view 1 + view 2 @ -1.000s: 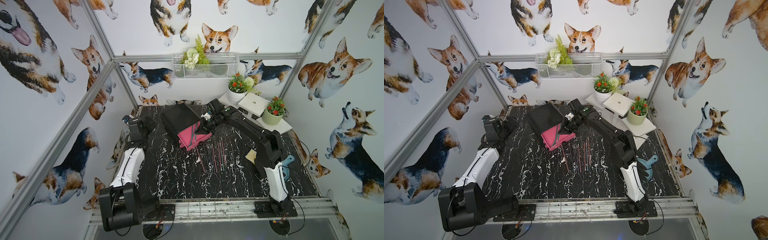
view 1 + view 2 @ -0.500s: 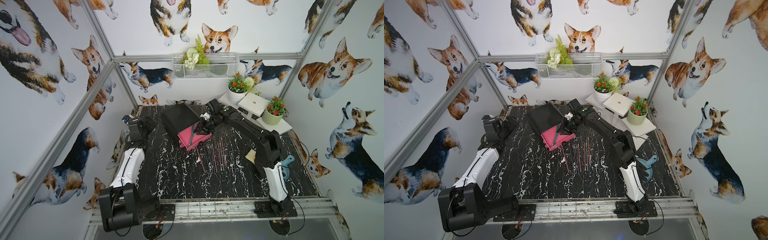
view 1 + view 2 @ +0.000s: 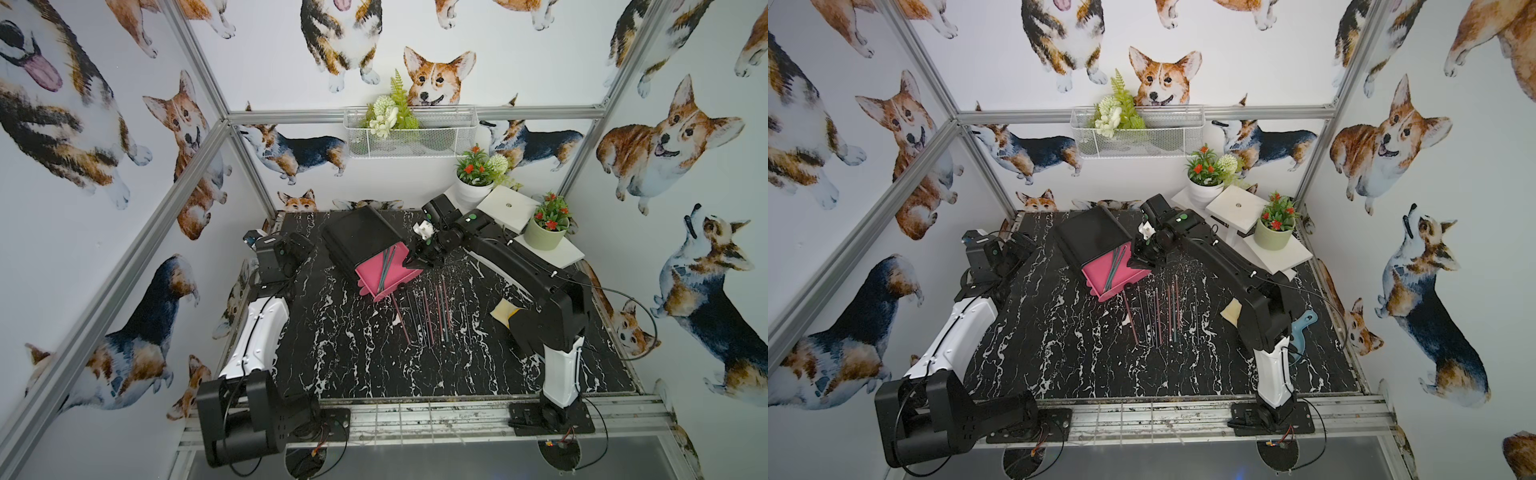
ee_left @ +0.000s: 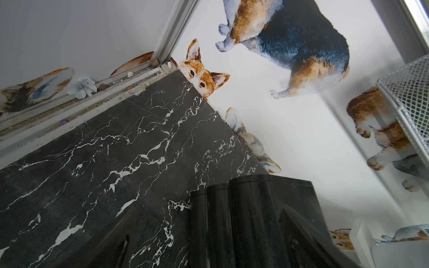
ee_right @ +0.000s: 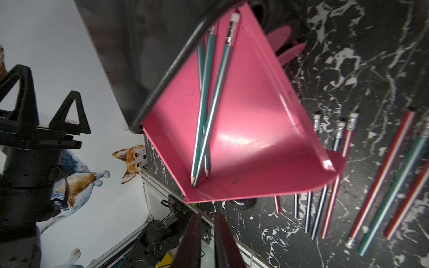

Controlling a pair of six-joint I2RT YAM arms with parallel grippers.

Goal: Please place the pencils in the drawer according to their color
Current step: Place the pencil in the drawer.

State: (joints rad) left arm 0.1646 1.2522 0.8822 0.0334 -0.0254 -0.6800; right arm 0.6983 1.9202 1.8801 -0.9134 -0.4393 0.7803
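The drawer cabinet (image 3: 357, 237) (image 3: 1092, 235) is black and stands at the back centre, with its top pink drawer (image 3: 370, 272) (image 5: 255, 116) pulled out. Three teal-green pencils (image 3: 386, 268) (image 5: 209, 104) lie in that tray. Several pink, teal and dark pencils (image 3: 432, 309) (image 3: 1163, 311) (image 5: 383, 185) lie in a row on the table in front of it. My right gripper (image 3: 409, 262) (image 5: 207, 215) hovers at the tray's right side, jaws a narrow slit apart with nothing between them. My left gripper (image 3: 305, 249) rests wide open beside the cabinet's left side, empty.
A yellow sponge (image 3: 505, 311) lies right of the pencil row, near the right arm's elbow. A blue tool (image 3: 1304, 328) lies at the table's right edge. A white stand (image 3: 507, 208) with two flower pots (image 3: 544, 237) fills the back right corner.
The right gripper has drawn back to the right from over the open drawer. The left arm has not moved.
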